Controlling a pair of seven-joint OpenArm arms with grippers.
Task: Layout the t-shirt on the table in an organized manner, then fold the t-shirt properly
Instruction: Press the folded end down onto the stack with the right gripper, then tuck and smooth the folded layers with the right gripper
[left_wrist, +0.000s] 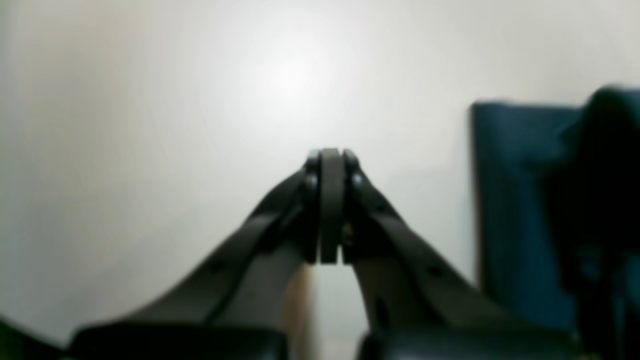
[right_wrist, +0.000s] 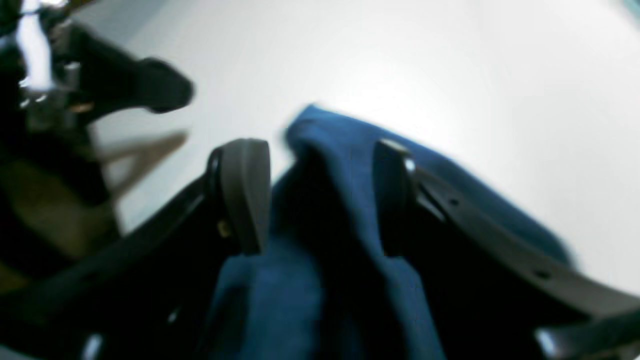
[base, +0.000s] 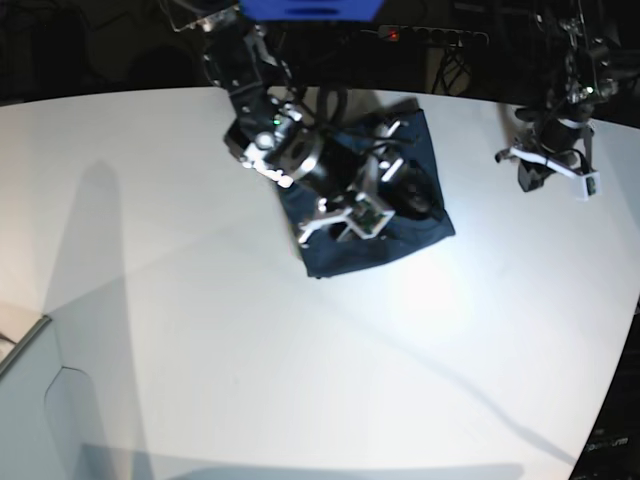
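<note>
Two arms reach over the white table (base: 200, 330) in the base view, and we take them from left to right. At the upper left of centre, the right arm leans out over the t-shirt (base: 420, 215), a dark navy bundle folded into a rough rectangle, lying in the upper middle of the frame and turned at an angle to the table's edges. The right gripper (base: 405, 195) is over the cloth. In the right wrist view we see its jaws standing wide apart, with the blue cloth (right_wrist: 345, 165) in view by them; whether the pads press the cloth we cannot tell, as the picture is blurred. The left arm shows at the upper left of that view, dark and out of focus.

Further right in the base view, well apart from the shirt, the left gripper (base: 535, 170) hangs near the upper right edge of the frame. In the left wrist view we see its jaws pressed together with nothing between them, above bare table, with the shirt (left_wrist: 515, 210) at the right side of that frame.
</note>
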